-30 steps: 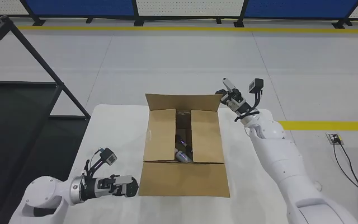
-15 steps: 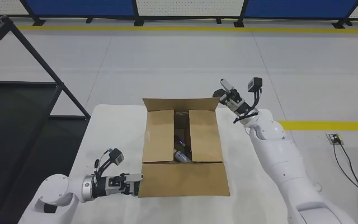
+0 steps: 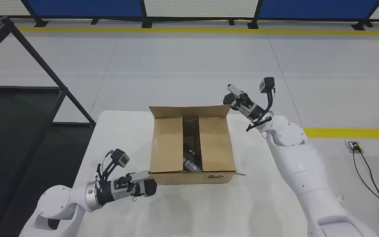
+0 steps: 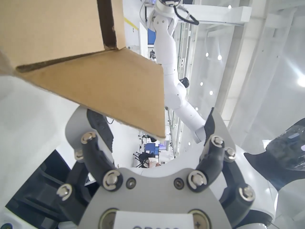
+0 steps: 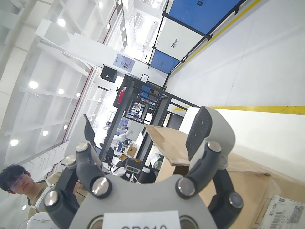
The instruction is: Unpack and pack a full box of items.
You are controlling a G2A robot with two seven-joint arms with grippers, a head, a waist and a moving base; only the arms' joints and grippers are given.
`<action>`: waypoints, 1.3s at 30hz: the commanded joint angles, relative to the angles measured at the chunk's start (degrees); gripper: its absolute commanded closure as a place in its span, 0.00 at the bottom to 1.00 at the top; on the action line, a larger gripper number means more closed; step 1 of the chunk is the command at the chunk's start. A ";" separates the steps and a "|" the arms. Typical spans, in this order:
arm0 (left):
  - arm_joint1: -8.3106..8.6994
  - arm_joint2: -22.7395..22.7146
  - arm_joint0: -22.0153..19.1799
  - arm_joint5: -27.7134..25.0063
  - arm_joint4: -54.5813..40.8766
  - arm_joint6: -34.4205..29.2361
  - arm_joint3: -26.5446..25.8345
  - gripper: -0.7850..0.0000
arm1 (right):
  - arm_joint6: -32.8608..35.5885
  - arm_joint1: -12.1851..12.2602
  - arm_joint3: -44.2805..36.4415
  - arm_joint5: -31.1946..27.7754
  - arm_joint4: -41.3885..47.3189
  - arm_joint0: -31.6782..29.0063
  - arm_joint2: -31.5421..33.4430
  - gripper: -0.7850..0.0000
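**Top view, read from 9 o'clock to 3 o'clock.** The left gripper [image 3: 148, 185] lies low over the white table [image 3: 118, 133] at 7 o'clock of the cardboard box [image 3: 214, 145]. Its tip is just beside the box's near left corner.

In the left wrist view its 2 fingers [image 4: 212, 129] are spread wide. The free corner of the front flap [image 4: 119, 89] lies between them and covers the tip of 1 finger. Whether cardboard touches either pad cannot be told.

The box stands at the table's centre. Its 2 side flaps [image 3: 166, 145] are folded inward with a gap between them, and dark items [image 3: 190, 161] show inside through that gap. The back flap [image 3: 188, 111] stands upright at 12 o'clock. The front flap appears as a thin strip at 6 o'clock.

The right gripper [image 3: 232, 95] is at 1 o'clock of the box, just beside the back flap's right upper corner. In the right wrist view its 2 fingers are also wide apart and grip nothing. The flap's ragged edge lies between them and passes behind the ribbed pad. Contact there cannot be told.
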 commanded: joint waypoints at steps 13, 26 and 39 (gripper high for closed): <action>-0.17 -0.80 0.46 5.68 3.74 16.94 -7.80 0.00 | 5.63 2.03 -11.60 6.46 -2.97 -4.03 1.53 0.00; -1.01 2.16 -0.08 15.66 6.20 33.89 -11.54 0.00 | 11.37 2.42 -15.95 16.49 -4.08 -3.09 -0.91 0.00; -1.45 4.23 -1.67 18.37 8.29 37.37 -11.46 0.00 | 18.27 3.24 -16.95 26.33 -3.98 -4.32 -2.07 0.00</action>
